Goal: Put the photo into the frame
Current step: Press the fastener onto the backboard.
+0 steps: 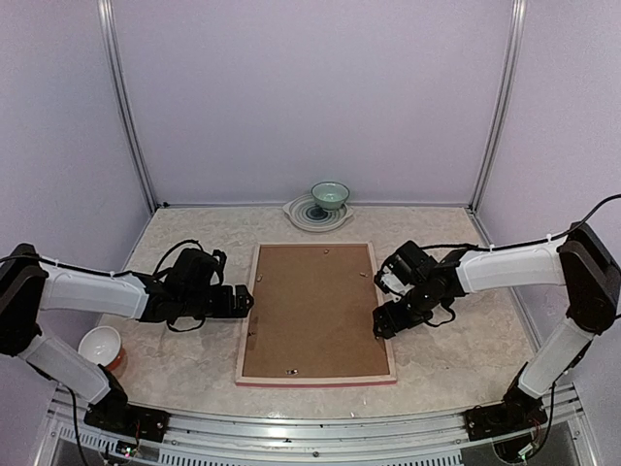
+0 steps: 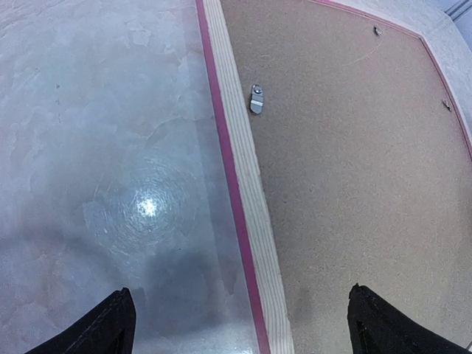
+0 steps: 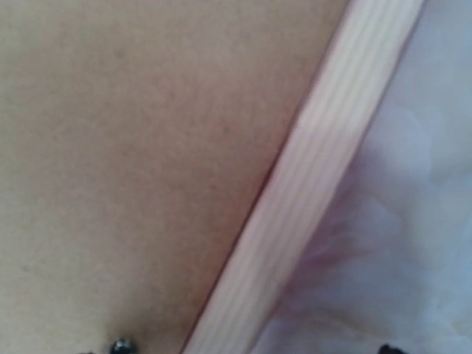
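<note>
The thin-railed rectangular frame (image 1: 246,320), pale wood back up and pink at the edges, lay on the marbled desk (image 1: 466,340) around a brown hardboard backing (image 1: 315,311). The left gripper (image 2: 240,324), released wide, straddled one rail. The right gripper (image 3: 254,346), also unclenched, hung just above the opposite rail.

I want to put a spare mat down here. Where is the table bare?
Bare: the far left corner between the left hand and the plate; the far right corner beyond the right hand; the near right strip beside the frame. Crowded: both side rails, where the hands sit, and near left by the cup.
</note>
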You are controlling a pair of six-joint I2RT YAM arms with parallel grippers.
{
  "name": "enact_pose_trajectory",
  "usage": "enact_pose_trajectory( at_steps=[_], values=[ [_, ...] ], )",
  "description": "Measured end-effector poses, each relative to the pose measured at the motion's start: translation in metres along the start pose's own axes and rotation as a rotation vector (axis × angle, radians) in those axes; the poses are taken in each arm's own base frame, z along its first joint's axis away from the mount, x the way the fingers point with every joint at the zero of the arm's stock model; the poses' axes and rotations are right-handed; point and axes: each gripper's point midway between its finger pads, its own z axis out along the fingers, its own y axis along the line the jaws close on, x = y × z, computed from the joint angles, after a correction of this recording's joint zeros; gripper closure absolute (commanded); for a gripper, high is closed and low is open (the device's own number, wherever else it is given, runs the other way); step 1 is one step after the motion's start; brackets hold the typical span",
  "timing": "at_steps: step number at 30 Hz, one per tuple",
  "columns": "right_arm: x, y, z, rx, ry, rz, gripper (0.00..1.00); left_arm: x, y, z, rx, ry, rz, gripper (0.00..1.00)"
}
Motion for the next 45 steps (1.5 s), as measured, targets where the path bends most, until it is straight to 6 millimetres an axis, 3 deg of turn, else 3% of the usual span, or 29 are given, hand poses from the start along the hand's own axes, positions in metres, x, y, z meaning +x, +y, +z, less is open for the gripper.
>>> enact_pose_trajectory(
  at_steps=[14,27,45],
  values=[
    [0.004,0.003,0.011,-0.017,0.025,0.0,0.19,0.008,-0.005,0.01,0.042,0.012,-0.008,0.01],
    [0.003,0.006,0.011,-0.024,0.021,-0.012,0.29,0.018,-0.005,0.014,0.053,0.04,-0.03,0.01],
    [0.003,0.011,0.012,-0.052,0.012,-0.017,0.44,0.027,-0.005,0.024,0.035,0.066,-0.024,0.11]
  ],
)
